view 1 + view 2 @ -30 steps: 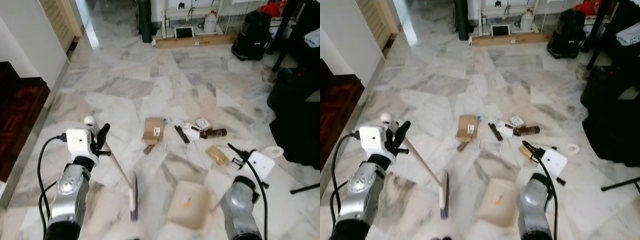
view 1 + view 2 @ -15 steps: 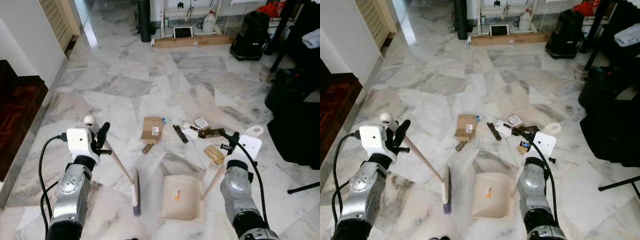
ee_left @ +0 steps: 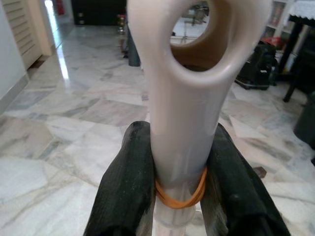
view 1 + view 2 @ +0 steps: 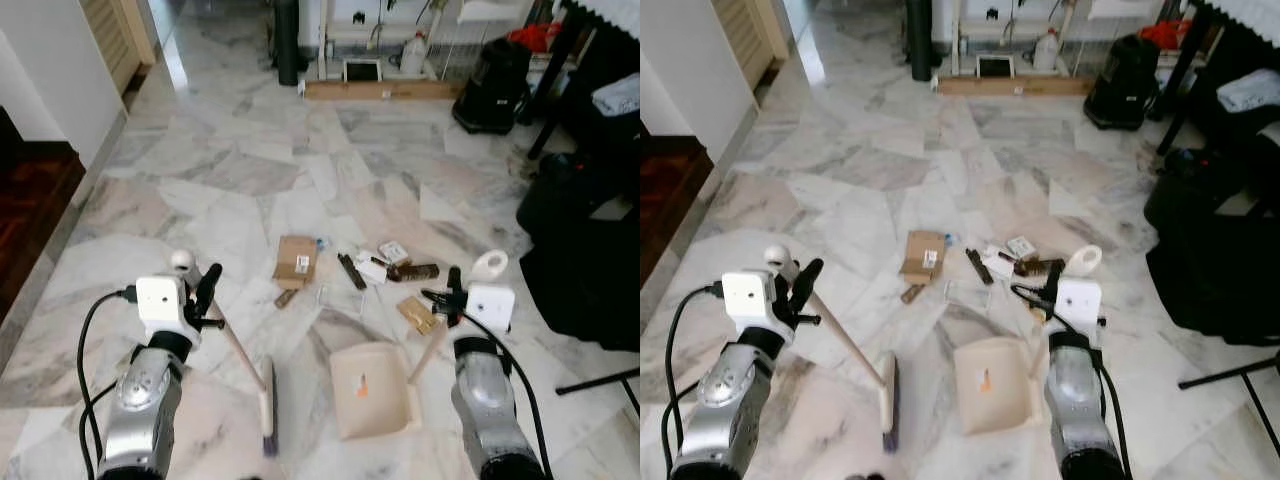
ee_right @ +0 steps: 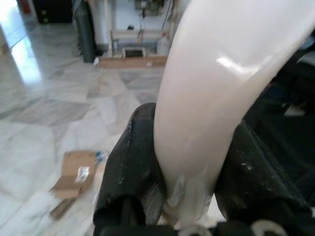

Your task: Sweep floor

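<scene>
Marble floor carries cardboard and wrapper litter just beyond the beige plastic dustpan, right jaws clamping its handle; left jaws clamp the cream broom, its head lying left of the pan.

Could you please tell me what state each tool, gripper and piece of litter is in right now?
left gripper: shut on the broom handle.
right gripper: shut on the dustpan handle.
broom: tilted, head on the floor.
dustpan: resting on the floor, nearly empty.
cardboard piece: lying flat, unswept.
scattered litter: loose on the floor.
</scene>
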Robot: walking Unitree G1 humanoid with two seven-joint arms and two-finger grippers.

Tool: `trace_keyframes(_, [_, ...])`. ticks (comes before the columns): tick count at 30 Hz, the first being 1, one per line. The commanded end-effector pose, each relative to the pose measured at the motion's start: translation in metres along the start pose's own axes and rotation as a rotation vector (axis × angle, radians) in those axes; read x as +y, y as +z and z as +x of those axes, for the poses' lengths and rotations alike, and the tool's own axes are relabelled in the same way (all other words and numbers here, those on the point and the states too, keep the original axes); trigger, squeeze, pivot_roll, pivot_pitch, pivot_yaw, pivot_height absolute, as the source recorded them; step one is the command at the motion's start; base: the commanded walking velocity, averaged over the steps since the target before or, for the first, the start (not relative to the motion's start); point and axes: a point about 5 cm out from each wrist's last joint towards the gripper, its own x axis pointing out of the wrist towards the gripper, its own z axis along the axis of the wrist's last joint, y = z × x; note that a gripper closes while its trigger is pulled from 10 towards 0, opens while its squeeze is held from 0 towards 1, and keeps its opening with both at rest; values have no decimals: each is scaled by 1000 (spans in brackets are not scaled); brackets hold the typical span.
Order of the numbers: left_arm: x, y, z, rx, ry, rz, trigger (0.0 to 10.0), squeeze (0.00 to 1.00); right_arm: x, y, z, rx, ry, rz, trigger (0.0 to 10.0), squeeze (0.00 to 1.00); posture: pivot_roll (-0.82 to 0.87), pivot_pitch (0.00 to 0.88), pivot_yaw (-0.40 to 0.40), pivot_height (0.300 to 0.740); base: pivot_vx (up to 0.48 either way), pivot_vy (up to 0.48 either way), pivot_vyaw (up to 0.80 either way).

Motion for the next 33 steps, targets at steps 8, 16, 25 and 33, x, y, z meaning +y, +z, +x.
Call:
trace_keyframes(8, [-7,5,1,-28,-24,53,10000,0,9,10,0,-37,50,27,10000,0,57,87,-32,740,0,-64,0])
trace_keyframes(16, [-7,4,0,-22,-23,54,10000,0,15,10,1,-30,68,42,10000,0,65,97,-31,740,0,-255,0])
trace_keyframes(25, [-5,7,1,-30,-8,57,10000,0,18,13,4,-27,67,59,10000,0,69,112,-33,740,0,-53,0])
trace_keyframes(33, [-2,7,2,-32,11,53,10000,0,19,14,7,-24,68,58,10000,0,68,115,-36,740,0,0,0])
